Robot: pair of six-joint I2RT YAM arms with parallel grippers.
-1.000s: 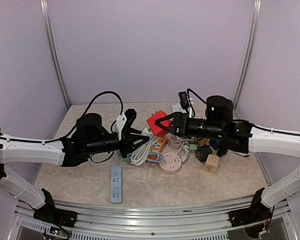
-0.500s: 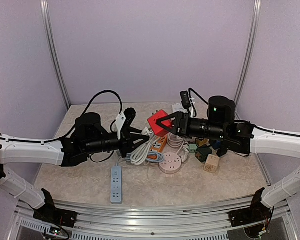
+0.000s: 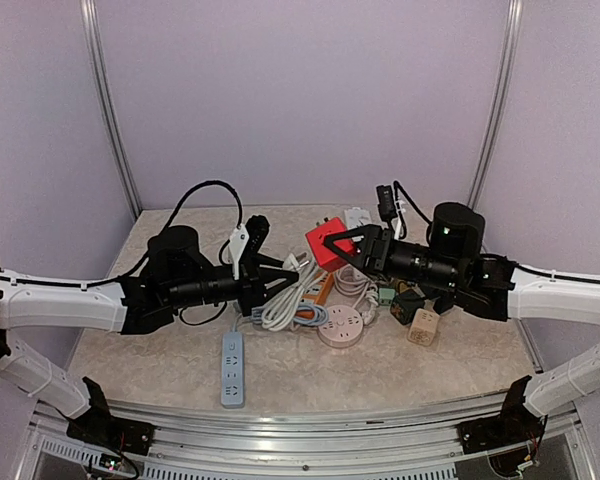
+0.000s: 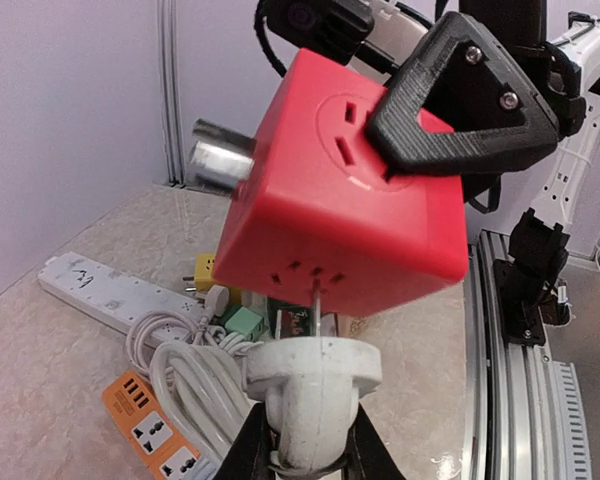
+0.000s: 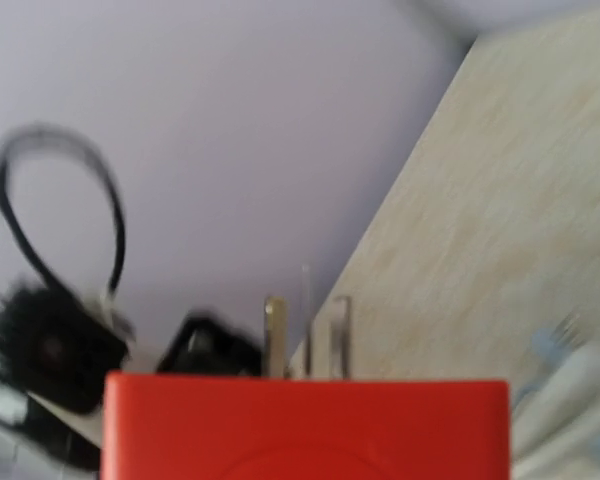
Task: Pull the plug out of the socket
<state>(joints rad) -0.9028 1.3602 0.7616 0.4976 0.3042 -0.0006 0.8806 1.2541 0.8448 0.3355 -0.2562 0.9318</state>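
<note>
The left claw point(image 4: 302, 452) was clenched on the white round plug point(image 4: 310, 385) at the bottom centre. The right claw point(image 3: 342, 247) grasped the red plastic cube socket point(image 4: 330, 220) just above it. 1 thin pin reached up to the cube's underside.

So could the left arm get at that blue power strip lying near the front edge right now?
Reaching, probably yes: the blue power strip lies uncovered close by that arm. But its jaws are shut on the white plug, so it likely couldn't grab it without letting go.
</note>
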